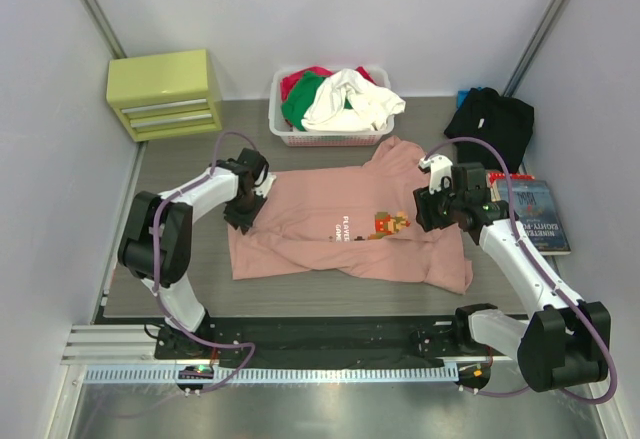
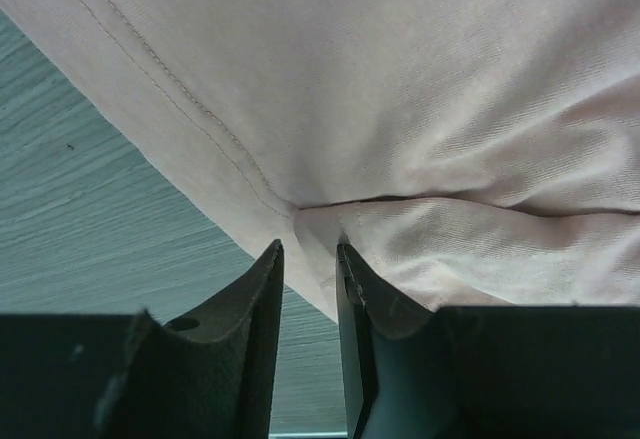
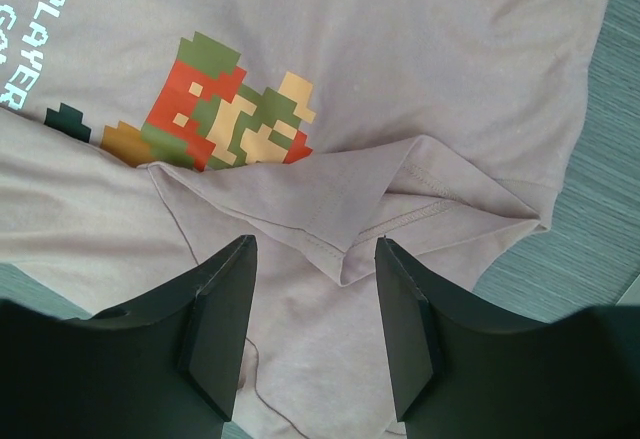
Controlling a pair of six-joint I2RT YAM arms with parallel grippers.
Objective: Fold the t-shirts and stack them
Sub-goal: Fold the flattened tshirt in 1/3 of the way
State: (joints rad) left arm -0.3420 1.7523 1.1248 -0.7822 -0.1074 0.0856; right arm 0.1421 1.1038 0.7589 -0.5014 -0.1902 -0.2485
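The pink tee (image 1: 340, 229) lies spread print-up across the middle of the table (image 1: 180, 284), wrinkled along its near edge, one sleeve (image 3: 330, 199) doubled back over the body just below the print (image 3: 225, 109). The black tee (image 1: 490, 124) sits crumpled at the far right corner, well apart and not yet folded. The left gripper (image 2: 310, 251) is at the pink tee's left hem, jaws narrowly apart with a tuck of cloth at their tips; whether they actually pinch it I cannot tell. The right gripper (image 3: 315, 244) hovers over the doubled sleeve with its jaws wide apart, holding nothing. Risks from here: the left side may have only a sliver of hem, which would slip out once lifted; the right, closing once it is down at the cloth, could take the body layer along with the sleeve and bunch the print; an uneven pull would skew the fold or drag the cloth toward the book (image 1: 540, 219) beside it
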